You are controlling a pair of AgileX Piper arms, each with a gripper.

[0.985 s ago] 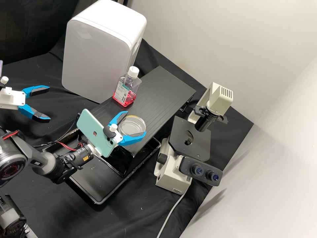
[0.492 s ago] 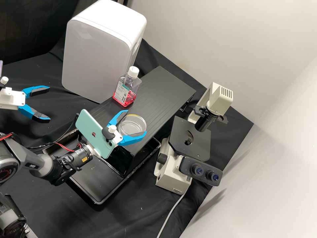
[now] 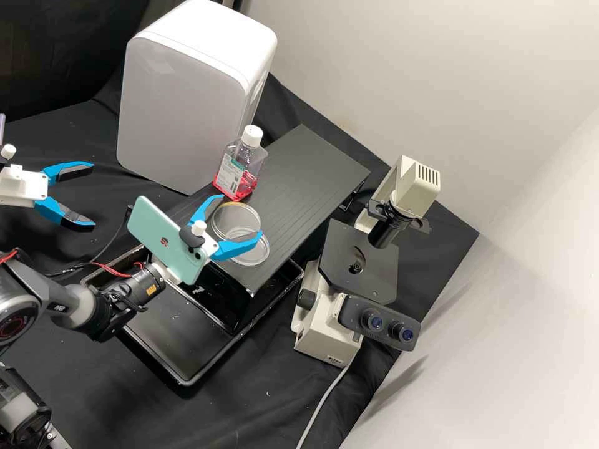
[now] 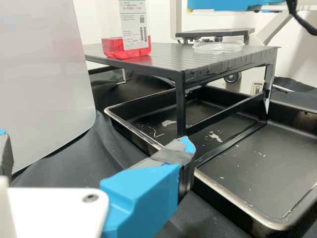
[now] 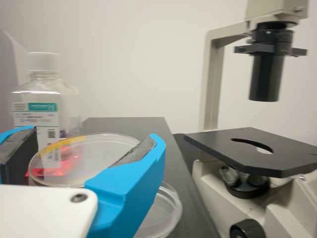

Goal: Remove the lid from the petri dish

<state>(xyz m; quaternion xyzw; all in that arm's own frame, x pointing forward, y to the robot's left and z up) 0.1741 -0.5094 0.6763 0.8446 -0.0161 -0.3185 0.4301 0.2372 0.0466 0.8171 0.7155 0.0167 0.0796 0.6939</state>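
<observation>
The clear petri dish lid [image 3: 234, 216] hangs just above the black raised rack [image 3: 306, 168], with my right gripper [image 3: 239, 217] shut on its rim. The dish base [image 3: 258, 251] lies uncovered on the rack, slightly below and to the right of the lid. In the right wrist view the lid [image 5: 81, 151] sits between the blue fingers [image 5: 133, 173], and the base [image 5: 161, 213] lies underneath. My left gripper [image 3: 87, 193] hovers open over the black cloth at the far left, holding nothing. From the left wrist view the base [image 4: 218, 46] rests on the rack top.
A bottle of red liquid [image 3: 240, 163] stands midway along the rack's left edge, in front of a large white box [image 3: 193, 93]. A black tray [image 3: 181, 340] lies under the rack. A microscope [image 3: 368, 268] stands to the right of the rack.
My right gripper has risen and drawn back to the left with the lid, lifting it off the base. The base stayed on the rack. The left arm has not moved.
</observation>
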